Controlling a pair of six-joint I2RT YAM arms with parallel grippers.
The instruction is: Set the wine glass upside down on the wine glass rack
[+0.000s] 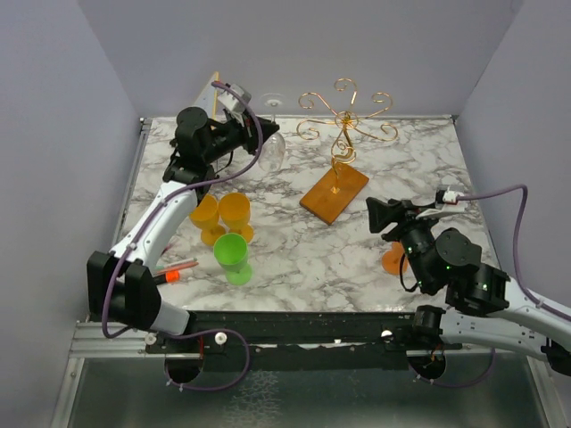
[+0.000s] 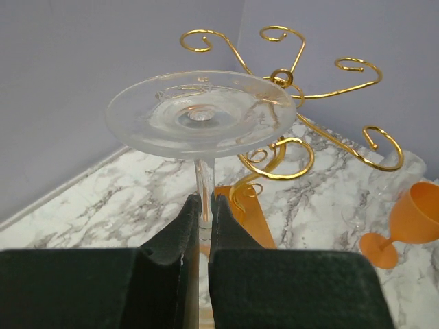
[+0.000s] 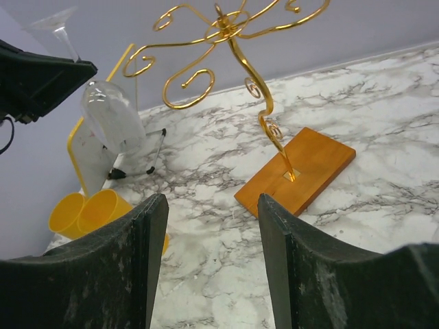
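Note:
My left gripper (image 2: 203, 205) is shut on the stem of a clear wine glass (image 2: 200, 113), held upside down with its round foot up and its bowl hanging below. In the top view the gripper (image 1: 259, 135) and the glass (image 1: 273, 152) hang at the back left, left of the wine glass rack (image 1: 343, 125), a gold wire stand with curled arms on a brown wooden base (image 1: 334, 195). The rack's arms (image 2: 322, 89) rise just behind the foot. My right gripper (image 3: 212, 205) is open and empty, facing the rack (image 3: 226, 27) and the glass (image 3: 113, 116).
Two orange goblets (image 1: 223, 214) and a green goblet (image 1: 233, 254) stand front left, with a red marker (image 1: 174, 270) beside them. Another orange goblet (image 1: 393, 259) stands by the right arm. A tilted yellow-framed whiteboard (image 3: 86, 147) leans at the back left.

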